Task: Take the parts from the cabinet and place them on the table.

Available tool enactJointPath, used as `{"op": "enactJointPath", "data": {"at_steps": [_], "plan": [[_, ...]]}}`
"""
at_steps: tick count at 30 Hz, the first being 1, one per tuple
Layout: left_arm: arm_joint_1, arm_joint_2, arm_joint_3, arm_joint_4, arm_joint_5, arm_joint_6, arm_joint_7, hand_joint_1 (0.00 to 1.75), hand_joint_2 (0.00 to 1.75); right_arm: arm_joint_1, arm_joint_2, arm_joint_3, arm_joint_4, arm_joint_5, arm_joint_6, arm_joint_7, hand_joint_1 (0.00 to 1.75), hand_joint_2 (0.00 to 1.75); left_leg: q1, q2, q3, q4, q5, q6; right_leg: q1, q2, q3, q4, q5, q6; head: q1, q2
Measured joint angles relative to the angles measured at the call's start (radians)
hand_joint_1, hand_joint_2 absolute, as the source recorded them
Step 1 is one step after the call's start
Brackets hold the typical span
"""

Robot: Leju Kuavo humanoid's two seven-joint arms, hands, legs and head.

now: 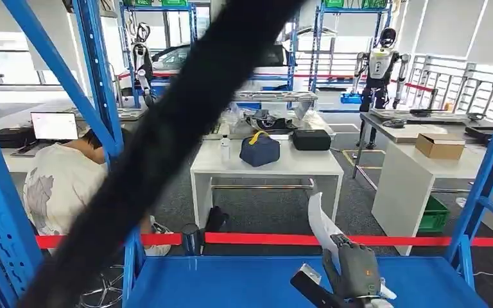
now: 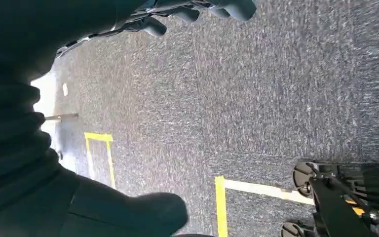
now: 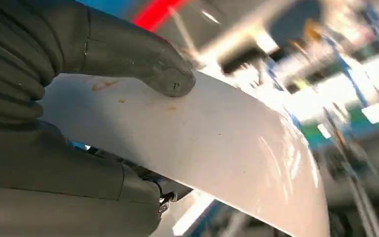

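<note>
Right hand (image 1: 355, 269) grasps white curved panel (image 1: 321, 223) at its lower end, lower right of frame above blue shelf (image 1: 231, 282); looks light, stiff, glossy-slippery, so keep thumb (image 3: 163, 74) clamped near edge; left hand (image 2: 197, 10) state unclear.

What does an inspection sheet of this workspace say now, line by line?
Surface: blue metal cabinet shelf, bare where it shows.
Job's things: curved white plastic part, held upright above the shelf.
Clutter: nothing seen on the shelf.
Hands: right hand grips the part, thumb pressed on it; left hand hangs over the grey carpet floor, holding nothing that shows.
Cables: a blurred black band crosses the head view.
Surroundings: red barrier tape, white table, seated person.
</note>
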Motion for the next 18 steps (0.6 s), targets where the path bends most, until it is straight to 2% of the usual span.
{"op": "enactJointPath", "data": {"at_steps": [5,9,10,11,13,14,15,16,17,18], "plan": [[0.002,0.0,0.01,0.0,0.0,0.007,0.005,0.0,1.75,0.015,0.039,0.016,-0.125,0.019,-0.005,0.0,1.75,1.75,-0.005,0.0,0.0,0.002,-0.006,0.007,-0.006,0.0,0.0,-0.001,-0.003,0.005,0.0,0.0],[0.008,0.0,0.017,0.0,0.002,0.016,0.004,0.0,1.75,0.019,0.057,0.027,-0.175,0.015,-0.006,-0.01,1.75,1.75,-0.008,0.001,0.003,-0.004,0.0,0.019,-0.009,0.0,0.004,-0.004,0.0,0.018,0.0,0.0],[0.01,-0.003,0.018,0.0,0.001,0.017,0.0,0.0,1.75,0.028,0.058,0.027,-0.19,0.015,-0.008,-0.01,1.75,1.75,0.0,0.004,0.006,-0.014,0.007,0.024,-0.012,0.0,0.003,0.013,-0.013,0.018,0.0,0.0],[0.011,-0.004,0.019,0.0,-0.002,0.018,-0.002,0.0,1.75,0.035,0.059,0.029,-0.201,0.015,-0.011,-0.011,1.75,1.75,0.001,0.005,0.005,-0.017,0.008,0.028,-0.008,0.0,-0.013,0.045,-0.042,0.02,0.0,0.0],[0.014,-0.004,0.019,0.0,-0.015,0.018,0.0,0.0,1.75,0.058,0.059,0.028,-0.215,0.017,-0.02,-0.008,1.75,1.75,0.001,0.005,-0.003,-0.016,0.011,0.032,-0.008,0.001,-0.081,0.197,-0.135,0.022,0.0,0.0],[0.016,-0.005,0.019,0.0,-0.028,0.017,0.007,0.0,1.75,0.077,0.059,0.023,-0.224,0.021,-0.031,-0.005,1.75,1.75,0.001,0.005,-0.007,-0.016,0.013,0.032,-0.008,0.001,-0.111,0.264,-0.163,0.023,0.0,0.0],[0.017,-0.005,0.019,0.0,-0.037,0.015,0.013,0.0,1.75,0.099,0.058,0.019,-0.232,0.026,-0.04,-0.005,1.75,1.75,0.001,0.005,-0.012,-0.014,0.015,0.03,-0.008,0.001,-0.128,0.304,-0.169,0.022,0.0,0.0],[0.018,-0.006,0.019,0.0,-0.047,0.012,0.021,0.0,1.75,0.119,0.057,0.012,-0.243,0.03,-0.05,-0.005,1.75,1.75,0.001,0.004,-0.018,-0.011,0.018,0.028,-0.008,0.001,-0.123,0.294,-0.15,0.022,0.0,0.0],[0.018,-0.009,0.018,0.0,-0.054,0.008,0.027,0.0,1.75,0.136,0.055,0.002,-0.258,0.033,-0.059,-0.009,1.75,1.75,0.002,0.003,-0.024,-0.007,0.02,0.025,-0.008,0.0,-0.097,0.244,-0.114,0.021,0.0,0.0],[0.017,-0.012,0.017,0.0,-0.061,0.005,0.034,0.0,1.75,0.153,0.055,-0.009,-0.275,0.036,-0.068,-0.018,1.75,1.75,0.004,0.003,-0.032,-0.002,0.023,0.02,-0.009,0.0,-0.049,0.152,-0.069,0.019,0.0,0.0]]}}
